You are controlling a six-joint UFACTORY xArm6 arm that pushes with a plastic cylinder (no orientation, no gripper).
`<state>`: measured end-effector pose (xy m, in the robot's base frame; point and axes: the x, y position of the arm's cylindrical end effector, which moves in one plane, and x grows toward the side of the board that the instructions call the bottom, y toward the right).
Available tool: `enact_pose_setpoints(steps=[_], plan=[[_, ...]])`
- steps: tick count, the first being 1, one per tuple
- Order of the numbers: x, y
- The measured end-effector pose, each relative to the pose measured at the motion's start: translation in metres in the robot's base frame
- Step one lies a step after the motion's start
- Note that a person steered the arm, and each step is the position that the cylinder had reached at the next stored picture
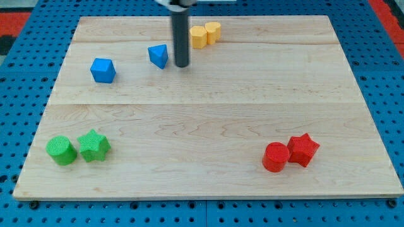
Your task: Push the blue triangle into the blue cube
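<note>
The blue triangle (159, 55) lies near the view's top, left of centre. The blue cube (103, 70) sits to its left and slightly lower, a clear gap between them. My tip (182, 65) is just right of the blue triangle, very close to its right side; I cannot tell whether it touches. The dark rod rises from the tip to the view's top edge.
Two yellow blocks (205, 34) touch each other just right of the rod at the top. A green cylinder (61, 150) and a green star (94, 145) sit at the bottom left. A red cylinder (276, 157) and a red star (303, 149) sit at the bottom right.
</note>
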<state>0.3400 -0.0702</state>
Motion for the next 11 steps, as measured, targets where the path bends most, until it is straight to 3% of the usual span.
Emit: enact_pose_setpoints(steps=[2,3,4,5,6,8,9,10,11], plan=[[-0.047,0.003],[-0.045,-0.062],[-0.030,-0.085],[-0.041,-0.008],[-0.027,0.016],[0.007,-0.122],[0.000,-0.123],[-0.045,-0.115],[-0.034,-0.135]])
